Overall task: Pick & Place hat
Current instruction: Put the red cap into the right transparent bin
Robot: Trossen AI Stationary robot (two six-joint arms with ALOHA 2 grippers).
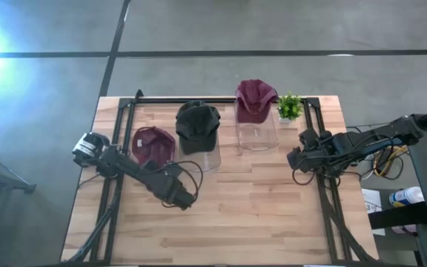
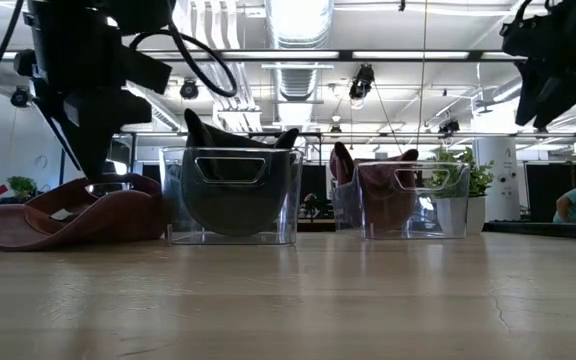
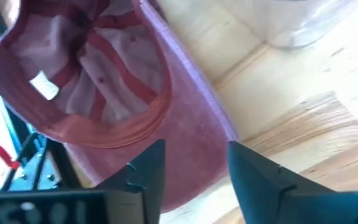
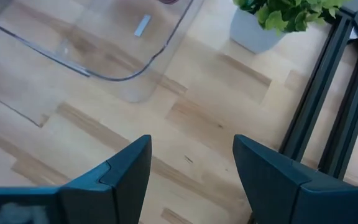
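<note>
Upturned maroon hat (image 3: 98, 81) shows a small white tag (image 3: 43, 86), unreadable.

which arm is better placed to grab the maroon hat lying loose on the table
Left. Its open hand hangs right over the maroon hat; the right hand waits at the table's far right side.

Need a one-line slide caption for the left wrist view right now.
Left gripper, fingers open, poised over the brim of an upturned maroon cap on the wooden table.

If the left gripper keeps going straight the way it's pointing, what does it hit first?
Most likely the brim of the maroon cap lying open side up on the table: the left gripper, fingers open, points right at it. How close is unclear.
</note>
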